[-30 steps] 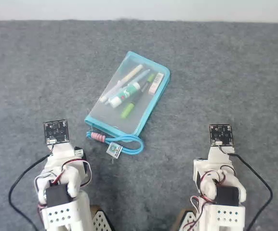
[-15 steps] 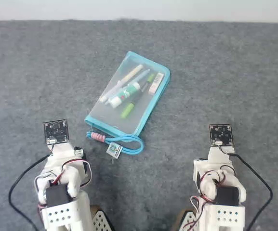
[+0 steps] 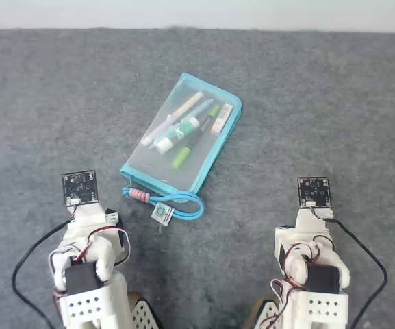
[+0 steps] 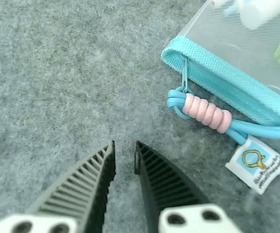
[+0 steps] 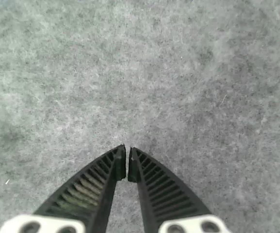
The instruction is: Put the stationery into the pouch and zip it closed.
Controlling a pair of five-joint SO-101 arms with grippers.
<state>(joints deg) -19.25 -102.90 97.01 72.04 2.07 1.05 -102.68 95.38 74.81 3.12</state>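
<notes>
1. Nothing has moved since the earlier frames; both arms sit parked at the near edge.
2. Left gripper (image 4: 125,153): jaws a narrow gap apart, empty. Right gripper (image 5: 127,162): jaws closed tip to tip, empty.
3. Near the left jaws, on the side toward the right arm, lies the bead (image 4: 205,111) by the zip pull (image 4: 184,73).
4. From that corner the pouch (image 3: 183,137) runs diagonally away and rightward, stationery (image 3: 180,130) inside. The left arm is nearer.

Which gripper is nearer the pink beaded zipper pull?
Left. The left gripper sits just short of the pink beaded zipper pull; the right gripper is over grey felt, well aside.
</notes>
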